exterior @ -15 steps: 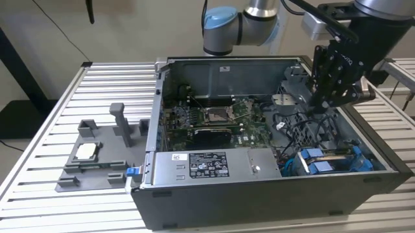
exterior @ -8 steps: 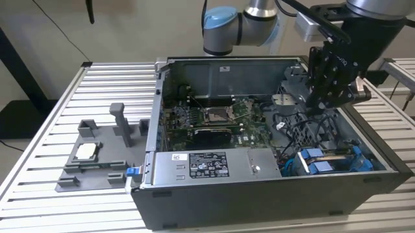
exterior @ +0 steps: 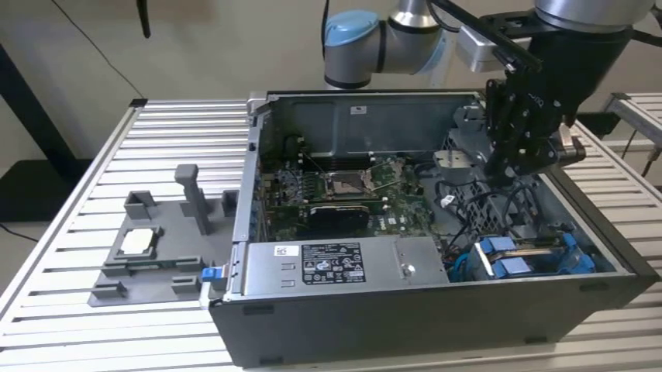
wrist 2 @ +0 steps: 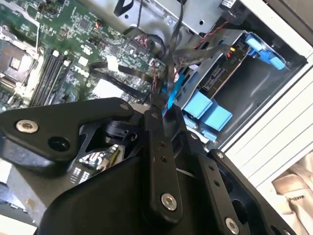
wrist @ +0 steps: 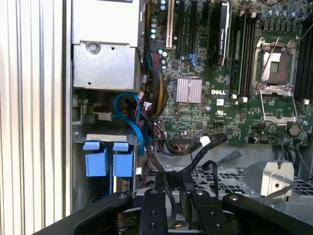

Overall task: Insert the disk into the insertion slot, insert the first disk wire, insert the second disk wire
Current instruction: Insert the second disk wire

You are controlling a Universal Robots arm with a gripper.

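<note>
The insertion slot is a dark metal bay with blue tabs in the open computer case's near corner, on the exterior view's right. It also shows in both wrist views. The disk lies inside the slot in the second wrist view. My gripper reaches down into the case, just behind the slot. Its fingers stand close together on a black disk wire. A blue wire loops from the slot toward the motherboard and runs past the fingertip.
A long grey box with a white sticker lies along the case's front. The green motherboard covers the case floor, with loose black cables beside it. A grey fixture stands on the slatted table at the exterior view's left.
</note>
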